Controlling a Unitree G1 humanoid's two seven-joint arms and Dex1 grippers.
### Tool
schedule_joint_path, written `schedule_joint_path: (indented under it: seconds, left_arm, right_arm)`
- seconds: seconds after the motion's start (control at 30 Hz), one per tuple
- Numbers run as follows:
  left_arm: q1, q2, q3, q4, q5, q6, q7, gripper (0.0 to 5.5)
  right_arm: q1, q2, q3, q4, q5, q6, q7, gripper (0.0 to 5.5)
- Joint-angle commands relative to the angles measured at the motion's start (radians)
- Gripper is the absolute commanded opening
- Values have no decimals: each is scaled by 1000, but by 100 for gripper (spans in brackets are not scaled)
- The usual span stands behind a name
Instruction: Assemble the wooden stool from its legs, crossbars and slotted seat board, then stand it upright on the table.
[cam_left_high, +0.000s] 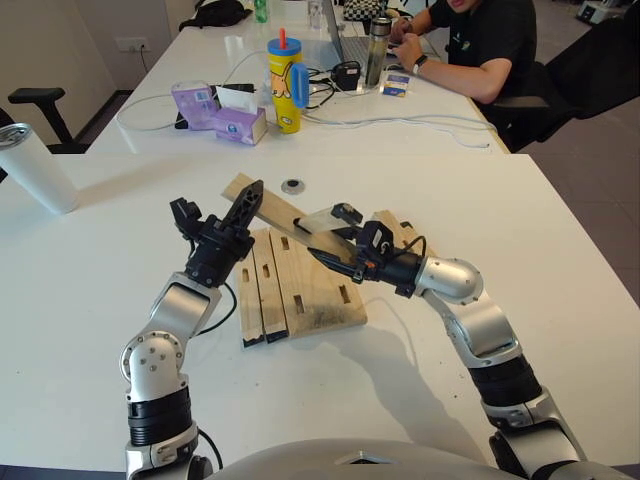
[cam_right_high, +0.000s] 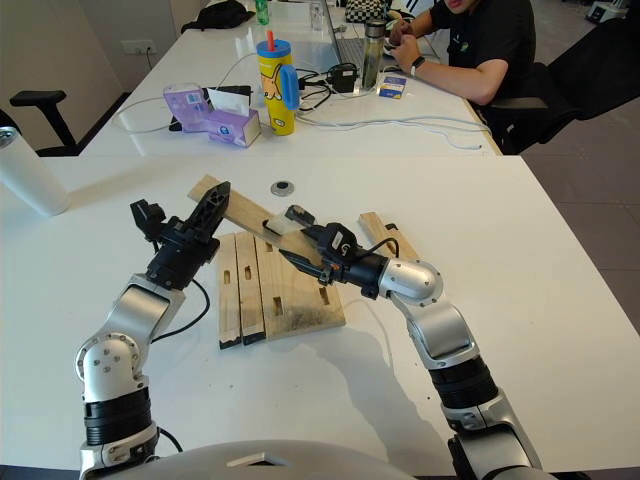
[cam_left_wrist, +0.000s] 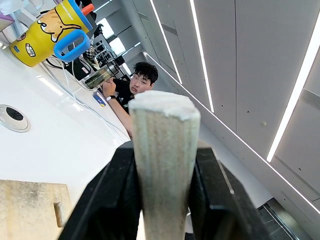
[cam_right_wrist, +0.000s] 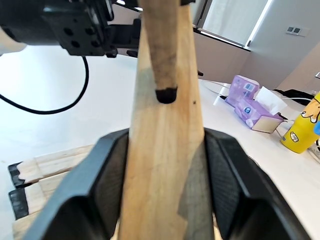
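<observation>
The slotted seat board (cam_left_high: 310, 300) lies flat near the middle of the white table (cam_left_high: 560, 300), its slats running from 12 to 6 o'clock. Above its far edge a wooden leg (cam_left_high: 280, 210) is held tilted, running from about 11 o'clock of the board down toward 1 o'clock. The left gripper (cam_left_high: 246, 203) pinches the leg's high end at 11 o'clock, a finger pressed on each side of the wood. The right gripper (cam_left_high: 335, 237) clamps the lower part over the board's far right corner, its jaws tight on both flat faces. The black tip of a short wooden piece shows at the leg just beyond those jaws. Whether the leg's low end touches the board I cannot tell.

Another wooden piece (cam_right_high: 385, 232) lies at 2 o'clock, just beside the right forearm. A cable grommet (cam_left_high: 292, 186) sits at 12 o'clock, near the leg's high end, with the table's far edge close behind it. A white tumbler (cam_left_high: 35, 168) stands well apart at 10 o'clock, near the left edge. Broad white tabletop spreads from the board toward 3, 6 and 9 o'clock, with the right edge well apart from the arm.
</observation>
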Motion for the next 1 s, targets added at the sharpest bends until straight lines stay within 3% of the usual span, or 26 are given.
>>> schedule_joint_path:
  seconds: [0.03, 0.2, 0.57, 0.77, 0.9, 1.0]
  left_arm:
    - [-12, 7, 1, 11, 12, -6, 1, 106]
    - [-12, 4, 14, 16, 24, -21, 10, 104]
    - [-83, 29, 169, 162, 104, -155, 78, 104]
    - [-97, 26, 194, 174, 95, -157, 87, 104]
    - [-102, 27, 200, 176, 92, -155, 87, 104]
    - [-103, 27, 205, 172, 88, -156, 88, 104]
  right_arm:
    - [-1, -10, -10, -25, 33, 21, 18, 249]
    - [-1, -16, -11, -32, 40, 36, 18, 324]
    - [15, -188, 18, -28, 63, 154, 198, 326]
    - [12, -332, 157, 9, -43, 147, 366, 326]
    - [-13, -332, 234, 49, -123, 116, 390, 326]
    - [-44, -258, 262, 136, -198, 84, 299, 326]
